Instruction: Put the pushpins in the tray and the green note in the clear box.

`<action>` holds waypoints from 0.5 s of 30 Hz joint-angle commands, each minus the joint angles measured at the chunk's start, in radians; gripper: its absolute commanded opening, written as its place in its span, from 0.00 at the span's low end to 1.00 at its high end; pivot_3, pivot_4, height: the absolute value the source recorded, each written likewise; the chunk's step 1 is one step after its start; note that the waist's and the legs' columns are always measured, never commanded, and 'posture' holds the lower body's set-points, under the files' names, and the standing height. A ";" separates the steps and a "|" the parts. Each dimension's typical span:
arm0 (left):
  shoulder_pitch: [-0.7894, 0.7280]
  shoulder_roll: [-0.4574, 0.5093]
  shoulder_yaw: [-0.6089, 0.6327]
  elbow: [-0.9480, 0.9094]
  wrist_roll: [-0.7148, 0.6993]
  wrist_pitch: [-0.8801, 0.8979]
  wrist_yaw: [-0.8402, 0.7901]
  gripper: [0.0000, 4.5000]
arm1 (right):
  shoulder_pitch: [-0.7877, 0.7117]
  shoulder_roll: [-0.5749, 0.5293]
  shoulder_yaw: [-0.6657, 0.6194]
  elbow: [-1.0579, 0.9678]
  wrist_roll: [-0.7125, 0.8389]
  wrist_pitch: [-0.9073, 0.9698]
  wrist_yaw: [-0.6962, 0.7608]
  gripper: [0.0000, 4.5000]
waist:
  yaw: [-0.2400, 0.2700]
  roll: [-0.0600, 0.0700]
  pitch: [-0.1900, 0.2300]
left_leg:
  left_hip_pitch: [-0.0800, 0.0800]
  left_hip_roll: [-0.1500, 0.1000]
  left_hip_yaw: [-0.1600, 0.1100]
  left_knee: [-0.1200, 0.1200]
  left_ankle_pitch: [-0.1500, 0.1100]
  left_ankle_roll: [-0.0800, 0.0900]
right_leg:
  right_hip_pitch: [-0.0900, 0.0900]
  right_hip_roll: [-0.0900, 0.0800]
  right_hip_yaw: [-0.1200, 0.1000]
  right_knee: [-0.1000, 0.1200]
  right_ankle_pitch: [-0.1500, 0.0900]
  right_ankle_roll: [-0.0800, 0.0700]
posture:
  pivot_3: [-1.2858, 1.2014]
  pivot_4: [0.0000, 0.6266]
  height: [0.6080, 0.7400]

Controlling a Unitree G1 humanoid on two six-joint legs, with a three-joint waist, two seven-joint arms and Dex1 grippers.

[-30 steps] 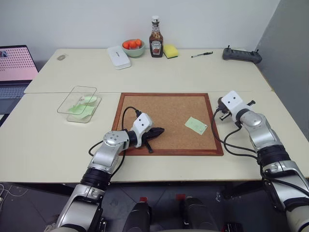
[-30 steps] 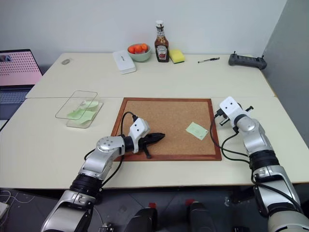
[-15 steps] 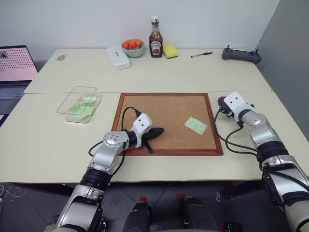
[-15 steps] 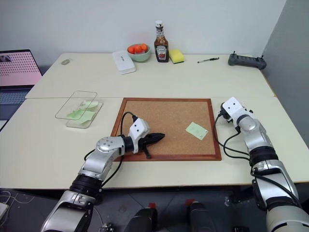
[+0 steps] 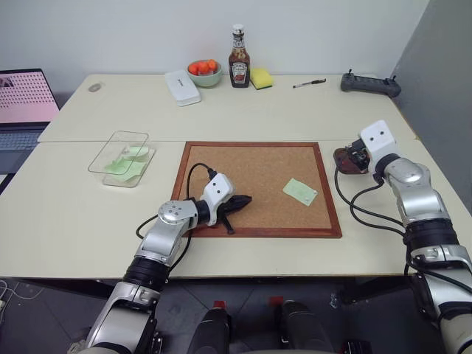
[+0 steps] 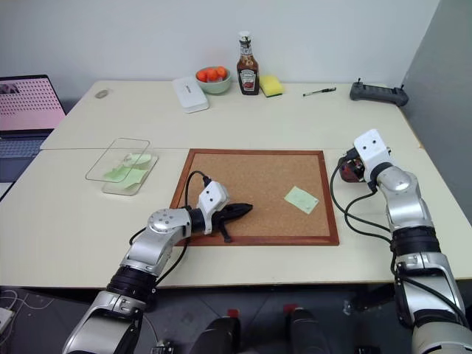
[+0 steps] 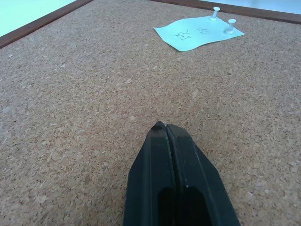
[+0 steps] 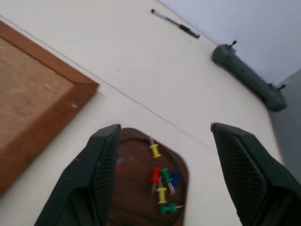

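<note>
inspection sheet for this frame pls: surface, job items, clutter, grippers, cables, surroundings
Surface: two pale tables pushed together, with a cork board in the middle.
Job's things: green note lies on the board, held by two white pins. Brown tray right of the board holds yellow, red, green and blue pushpins. Clear box left of the board has green slips in it.
Clutter: ketchup bottle, bowl of fruit, yellow sponge, white case, pen, dark controller.
Grippers: left gripper shut, empty, low over the cork. Right gripper open, empty, above the tray.
Cables: black cables loop along both forearms.
Surroundings: laptop at the left, white wall behind.
</note>
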 commanded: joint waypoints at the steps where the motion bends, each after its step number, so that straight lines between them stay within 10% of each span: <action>1: 0.015 0.005 -0.022 0.022 0.016 0.005 -0.017 0.00 | 0.104 0.012 -0.028 -0.198 0.101 0.095 0.072 0.72 | 0.000 0.001 0.000 | 0.000 0.000 0.000 0.000 0.000 0.000 | 0.000 0.000 0.000 0.000 0.000 0.000 | 0.52 0.24 1.00; 15: 0.008 0.009 -0.018 0.030 0.018 0.004 -0.022 0.00 | 0.277 0.110 0.057 -0.415 0.139 0.208 0.068 0.72 | 0.000 0.002 -0.001 | 0.001 0.000 0.000 0.000 0.000 0.000 | 0.000 0.001 0.000 0.000 0.000 0.001 | 0.52 0.24 1.00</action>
